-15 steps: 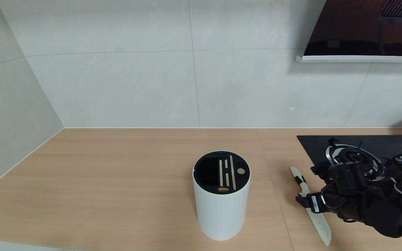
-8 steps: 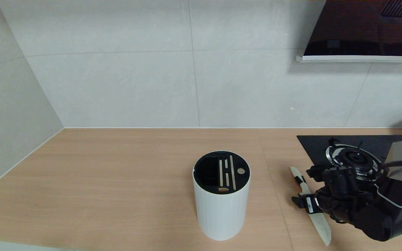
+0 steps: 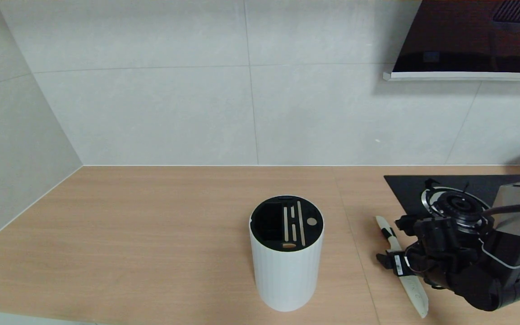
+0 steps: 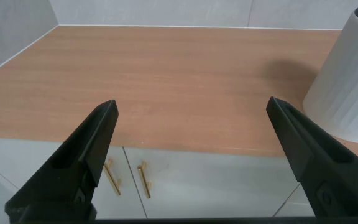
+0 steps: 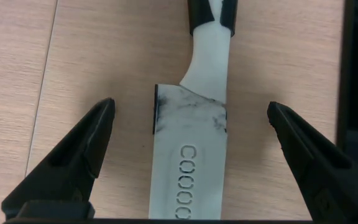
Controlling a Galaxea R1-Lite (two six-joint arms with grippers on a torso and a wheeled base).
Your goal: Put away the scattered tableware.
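Right wrist cam: right gripper (image 5: 189,118) spread either side of the knife (image 3: 412,291), flat on the counter (image 3: 151,225) right of the holder (image 3: 286,257); left gripper (image 4: 191,106) spread too. Head view: gripper hides knife's middle.

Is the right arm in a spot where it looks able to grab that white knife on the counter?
Probably yes: the right gripper hangs directly over the knife, its open fingers on either side of it, with nothing in between.

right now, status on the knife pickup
Right end effector open, straddling knife, not gripped. Left end effector open, near counter edge, short of holder. Knife flat on counter; hob close beside it.
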